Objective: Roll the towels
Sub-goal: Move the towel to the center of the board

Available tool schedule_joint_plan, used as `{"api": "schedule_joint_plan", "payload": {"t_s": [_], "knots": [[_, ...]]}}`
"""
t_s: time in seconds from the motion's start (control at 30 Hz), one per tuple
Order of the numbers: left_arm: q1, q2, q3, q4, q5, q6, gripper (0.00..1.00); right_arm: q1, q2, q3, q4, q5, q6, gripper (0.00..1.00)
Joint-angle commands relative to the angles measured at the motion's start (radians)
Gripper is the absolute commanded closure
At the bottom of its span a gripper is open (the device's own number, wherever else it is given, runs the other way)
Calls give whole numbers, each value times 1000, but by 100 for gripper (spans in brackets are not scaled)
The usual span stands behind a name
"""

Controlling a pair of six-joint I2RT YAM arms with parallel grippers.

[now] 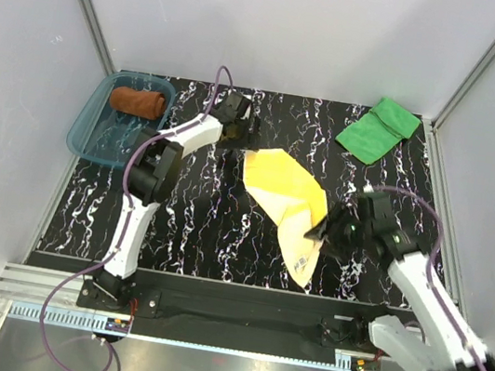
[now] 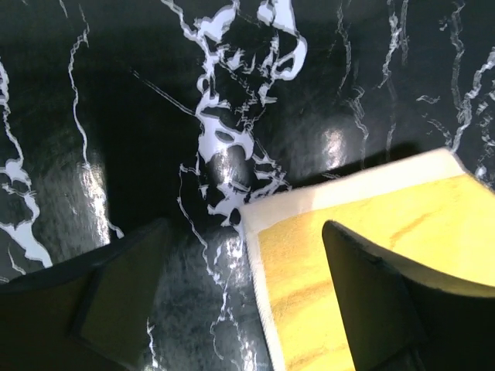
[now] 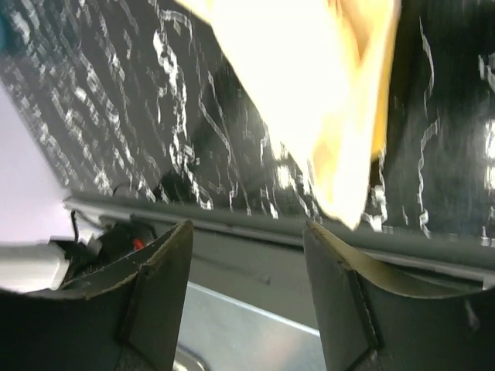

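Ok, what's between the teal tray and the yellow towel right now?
The left arm reaches across that stretch, open fingers straddling the yellow towel's corner; otherwise bare tabletop up to the tray. The top view shows it.

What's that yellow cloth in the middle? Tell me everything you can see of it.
The yellow towel is soft cloth with a paler border, loosely folded into a long, uneven shape, not rolled. It lies on the black marbled table, slanting from centre toward the near edge. The open left gripper straddles its far corner; nothing grips it.
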State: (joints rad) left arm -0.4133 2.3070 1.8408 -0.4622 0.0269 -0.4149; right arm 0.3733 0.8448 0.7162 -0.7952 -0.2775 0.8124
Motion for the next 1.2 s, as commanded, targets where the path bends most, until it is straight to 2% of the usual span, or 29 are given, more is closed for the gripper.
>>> {"api": "schedule_joint_plan", "payload": {"t_s": [0.0, 0.1, 0.2, 0.27, 0.37, 0.6, 0.87, 0.97, 1.07, 1.1, 1.17], "knots": [[21, -31, -57, 51, 62, 5, 14, 7, 189, 115, 172, 130, -93, 34], [31, -40, -103, 108, 141, -4, 19, 10, 382, 196, 238, 193, -139, 35], [34, -40, -124, 137, 195, 2, 30, 51, 590, 278, 287, 210, -157, 37], [34, -38, -135, 155, 218, 1, 37, 116, 654, 363, 274, 253, -166, 38], [36, -35, -164, 184, 261, 1, 40, 177, 761, 464, 228, 339, -170, 38], [48, -37, -198, 234, 314, -9, 41, 233, 941, 627, 73, 515, -180, 39], [73, -53, -227, 257, 334, -28, 37, 288, 1020, 675, -2, 564, -173, 47], [79, -55, -233, 263, 341, -33, 37, 289, 1050, 667, -1, 555, -170, 55], [84, -57, -242, 264, 346, -35, 36, 289, 1063, 658, 2, 563, -167, 71], [85, -57, -247, 269, 347, -36, 36, 289, 1062, 654, 4, 567, -162, 83], [87, -57, -247, 272, 349, -38, 36, 289, 1053, 649, 7, 570, -160, 92]]}}
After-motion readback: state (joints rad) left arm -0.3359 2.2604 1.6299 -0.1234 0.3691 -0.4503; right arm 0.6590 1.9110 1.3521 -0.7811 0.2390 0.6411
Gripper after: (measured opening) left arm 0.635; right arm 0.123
